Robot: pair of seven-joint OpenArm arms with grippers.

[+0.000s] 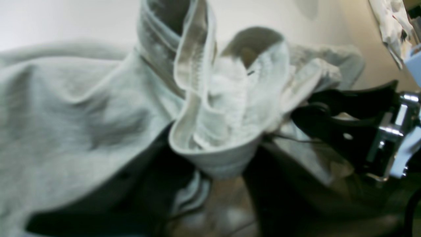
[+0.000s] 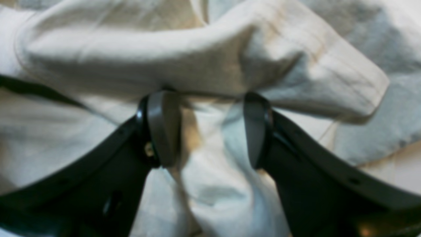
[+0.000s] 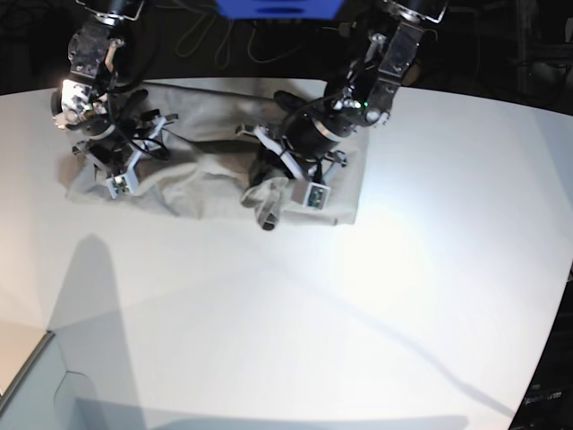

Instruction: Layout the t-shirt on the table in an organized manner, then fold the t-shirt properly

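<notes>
Left wrist view: the t-shirt (image 1: 75,112) is bunching up right in front of the left pincer (image 1: 315,115), its ribbed collar (image 1: 227,108) standing in a loop just ahead of the black fingers (image 1: 345,102). Cloth is crowding those tips, but the blur is hiding whether they are clamped or apart, so I cannot tell.

Right wrist view: the right pincer (image 2: 210,128) is showing both grey pads (image 2: 162,126) set apart, with a fold of the t-shirt (image 2: 184,52) lying across their tips and more cloth sitting between them. The pads are not pressing it.

Base view: the t-shirt (image 3: 201,175) is lying rumpled on the white desk (image 3: 358,313). The right pincer (image 3: 115,166) is sitting over one end of it, the left pincer (image 3: 277,184) over the other, a lump of cloth hanging just under it.
</notes>
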